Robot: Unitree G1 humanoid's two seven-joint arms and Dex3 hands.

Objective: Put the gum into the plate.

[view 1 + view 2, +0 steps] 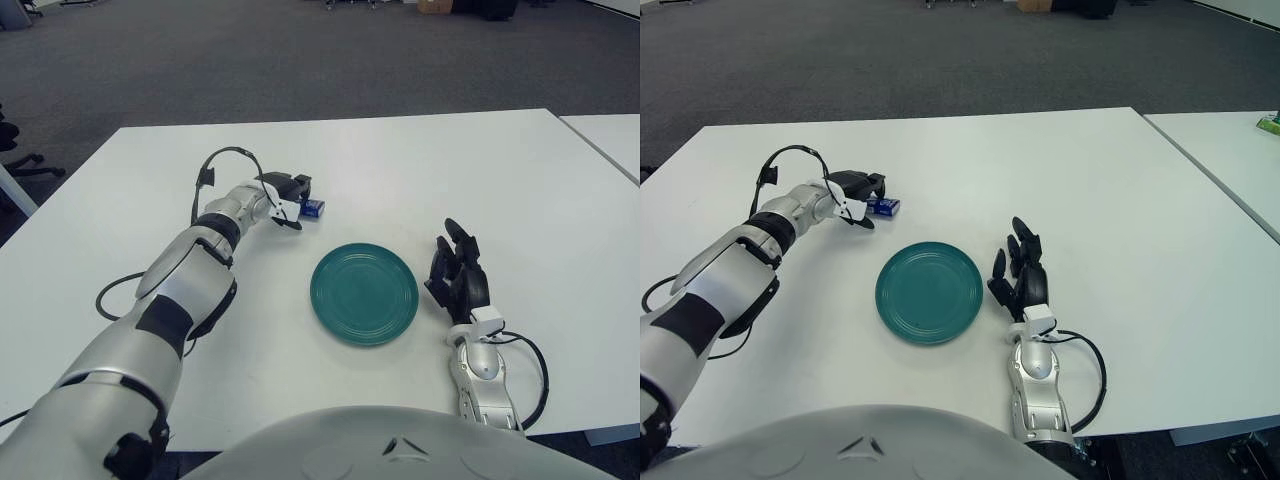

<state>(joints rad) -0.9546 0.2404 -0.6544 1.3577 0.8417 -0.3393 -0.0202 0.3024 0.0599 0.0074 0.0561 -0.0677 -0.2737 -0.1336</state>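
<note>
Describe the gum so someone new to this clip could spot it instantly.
Start at the white table, then find the round teal plate near its front middle. Beyond the plate and to its left, the left robot hand is open at a small blue box: the gum, the only blue item there.
</note>
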